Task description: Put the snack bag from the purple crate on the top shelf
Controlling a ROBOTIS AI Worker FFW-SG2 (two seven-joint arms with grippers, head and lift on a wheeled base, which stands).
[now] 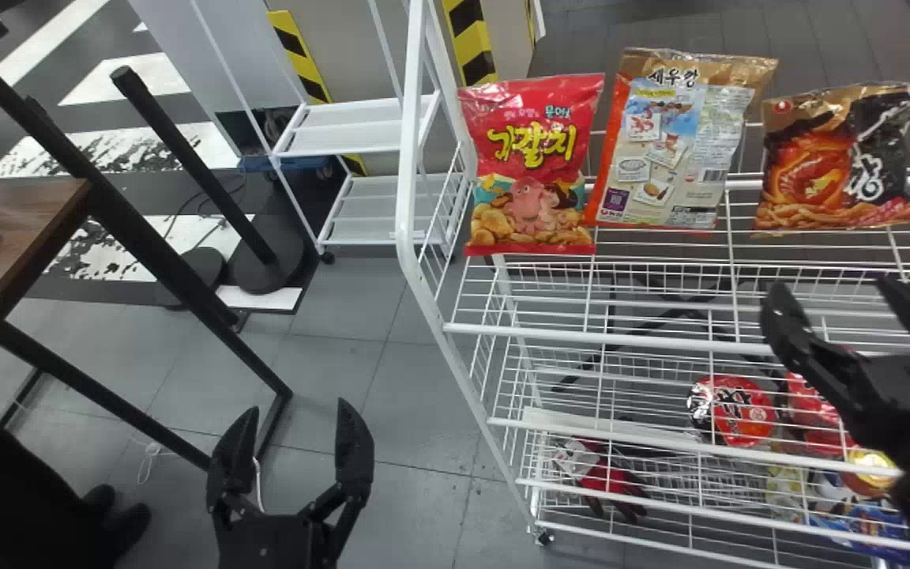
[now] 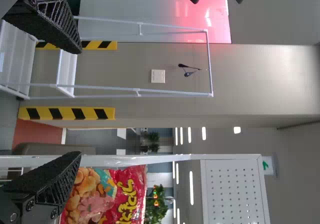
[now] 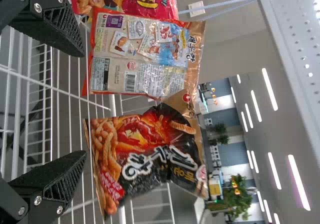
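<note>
Right gripper (image 1: 832, 284): held at the shelf's front rail (image 1: 660, 341), fingers standing wide apart, nothing between them. Left gripper (image 1: 298, 406): over the grey floor (image 1: 415, 442), outside the rack's left end, fingers likewise spread and empty.

Three snack bags stand upright in a row on the upper shelf of the white wire rack (image 1: 409, 158); which one is the task's, I cannot tell. The red octopus snack bag (image 1: 534, 166) is beside the left end frame. The gold-topped bag (image 1: 660, 150), back panel outward, meets its edge. The black-and-gold snack bag (image 1: 842, 162) is on the right, a narrow gap at its lower edge. Bare wire runs between the row and the front rail, leaving open room there.

The head view gives the lower tiers, with a red-lidded noodle bowl (image 1: 739, 411). The left wrist view gives a wall plate (image 2: 158, 76); the right wrist view, a leafy plant (image 3: 237, 199) and a perforated panel (image 3: 295, 44).

Bags: glossy, creased film, puffed bodies, flat crimped ends. Finger pads (image 3: 60, 176): matt black, ridged, tapering to points.
</note>
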